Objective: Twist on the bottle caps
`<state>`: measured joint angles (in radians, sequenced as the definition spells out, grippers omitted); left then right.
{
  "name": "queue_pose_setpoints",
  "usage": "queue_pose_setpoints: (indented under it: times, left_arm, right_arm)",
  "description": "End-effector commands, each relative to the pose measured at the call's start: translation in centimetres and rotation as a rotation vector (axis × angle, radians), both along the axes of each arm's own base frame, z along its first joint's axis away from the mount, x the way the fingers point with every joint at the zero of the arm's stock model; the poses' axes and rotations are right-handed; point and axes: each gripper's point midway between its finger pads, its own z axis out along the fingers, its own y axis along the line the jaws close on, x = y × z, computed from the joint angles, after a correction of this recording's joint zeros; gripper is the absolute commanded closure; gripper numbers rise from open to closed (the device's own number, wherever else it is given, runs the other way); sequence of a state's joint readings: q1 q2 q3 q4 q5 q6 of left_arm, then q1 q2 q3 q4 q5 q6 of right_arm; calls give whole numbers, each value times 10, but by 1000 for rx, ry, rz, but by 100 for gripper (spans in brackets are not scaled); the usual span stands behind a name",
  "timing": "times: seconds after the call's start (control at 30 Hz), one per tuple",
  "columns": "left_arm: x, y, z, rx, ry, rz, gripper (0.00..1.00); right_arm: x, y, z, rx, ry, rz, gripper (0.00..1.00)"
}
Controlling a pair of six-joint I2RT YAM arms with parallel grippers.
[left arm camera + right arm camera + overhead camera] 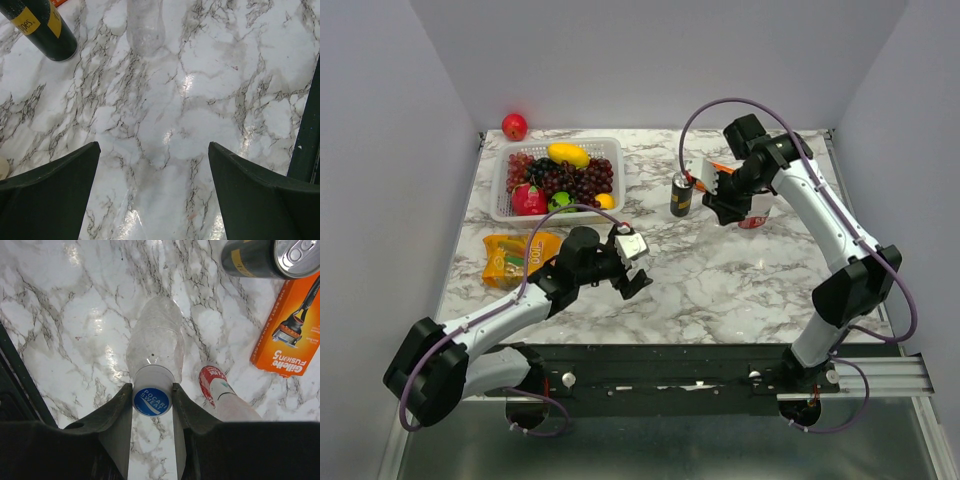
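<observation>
Right gripper (151,390): jaws pinching the blue cap (152,401), which sits on the neck of the plain bottle (156,340), upright on the desk (720,290) at centre frame in the right wrist view. The labelled bottle (220,392) is tight on that side, just beside the right-hand finger at lower right. Its top is blurred, so I can't tell if it's capped. The dark can (260,257) stands at the upper right of that view, with the orange razor box (292,335) flat below it at the right edge. Both are near the plain bottle but not touching it. In the top view the can is just left of the right gripper. Left gripper (154,150): jaws spread wide, holding nothing, over bare marble at lower centre. Its camera sees the can at upper left and the plain bottle's base at top centre, both well apart from the fingers. Fruit basket (557,180), red apple (514,126) and snack bag (515,255) sit at the left of the top view, apart from both arms.
</observation>
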<state>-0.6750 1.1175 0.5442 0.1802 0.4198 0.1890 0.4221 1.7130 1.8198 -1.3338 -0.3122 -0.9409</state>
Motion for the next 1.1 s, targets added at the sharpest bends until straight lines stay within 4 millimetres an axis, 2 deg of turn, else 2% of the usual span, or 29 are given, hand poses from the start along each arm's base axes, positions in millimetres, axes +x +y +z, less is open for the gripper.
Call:
queue_pose_setpoints:
  times: [0.0, 0.17, 0.3, 0.4, 1.07]
  left_arm:
    - [0, -3, 6, -5, -2, -25, 1]
    - [1, -1, 3, 2, 5, -21, 1]
    - [1, 0, 3, 2, 10, -18, 1]
    - [1, 0, 1, 3, 13, -16, 1]
    - [3, -5, 0, -18, 24, -20, 1]
  right_arm:
    - [-36, -16, -15, -77, 203, -11, 82]
    - [-24, -11, -15, -59, 207, -30, 77]
    - [-14, -9, -15, -57, 202, -50, 66]
    - [-7, -11, -10, -52, 183, -61, 61]
    - [6, -5, -14, -29, 195, -79, 48]
